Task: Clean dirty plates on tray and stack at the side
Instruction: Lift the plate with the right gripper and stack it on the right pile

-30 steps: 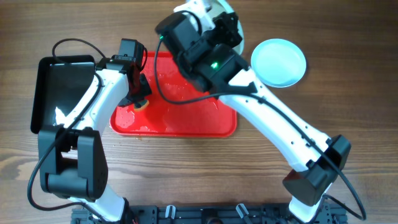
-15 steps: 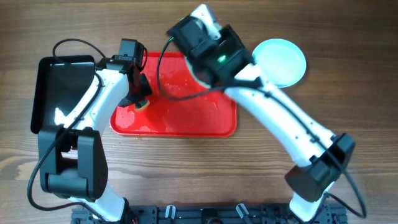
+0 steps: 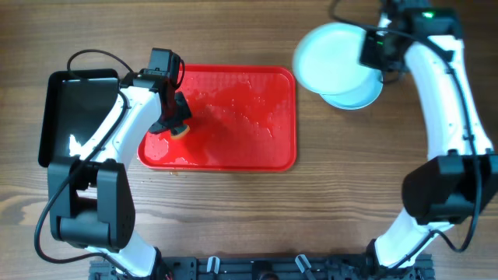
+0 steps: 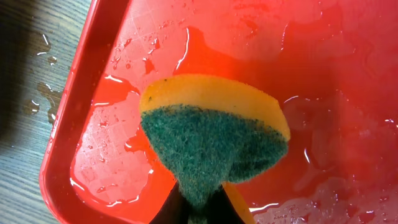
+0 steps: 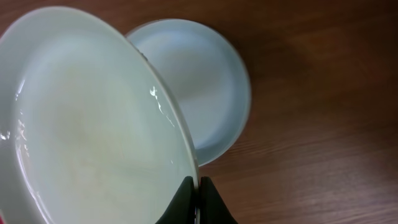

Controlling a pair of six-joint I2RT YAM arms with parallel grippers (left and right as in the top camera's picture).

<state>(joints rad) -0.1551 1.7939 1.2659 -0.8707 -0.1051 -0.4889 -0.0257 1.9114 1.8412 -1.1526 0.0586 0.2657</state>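
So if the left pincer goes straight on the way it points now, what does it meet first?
The left pincer grips the sponge, so that leads; right behind it lies the wet floor of the red tray, near a corner. Whether they touch now is unclear.

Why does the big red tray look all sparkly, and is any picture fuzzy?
Left wrist view: white glints on the wet red plastic tray, the yellow-and-green sponge sharp. Overhead view: a glare patch on the glossy black rectangular tray. Right wrist view: the close pale round plate looks soft, with small highlights.
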